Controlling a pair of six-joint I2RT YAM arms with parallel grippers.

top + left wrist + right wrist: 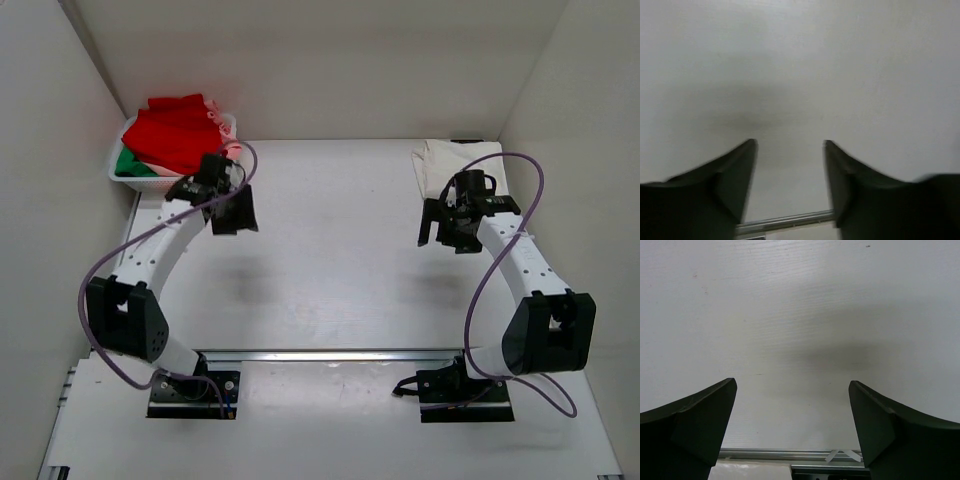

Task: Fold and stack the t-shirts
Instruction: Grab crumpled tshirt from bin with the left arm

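Left claw [234,214] hangs open, empty, just right of the basket [114,165] holding the heaped red shirt [180,130], green shirt [130,162] and pink shirt [230,148], seemingly unfolded. Far right of the basket, the cream shirt [440,165] looks folded; right claw [440,232] gapes empty.

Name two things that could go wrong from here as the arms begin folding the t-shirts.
1. The red t-shirt is heaped over the green t-shirt in the white mesh basket; the open left gripper might lift both, or drag the basket.
2. The cream-white t-shirt lies folded just beyond the open right gripper; a grasp could catch a fold, not an edge.
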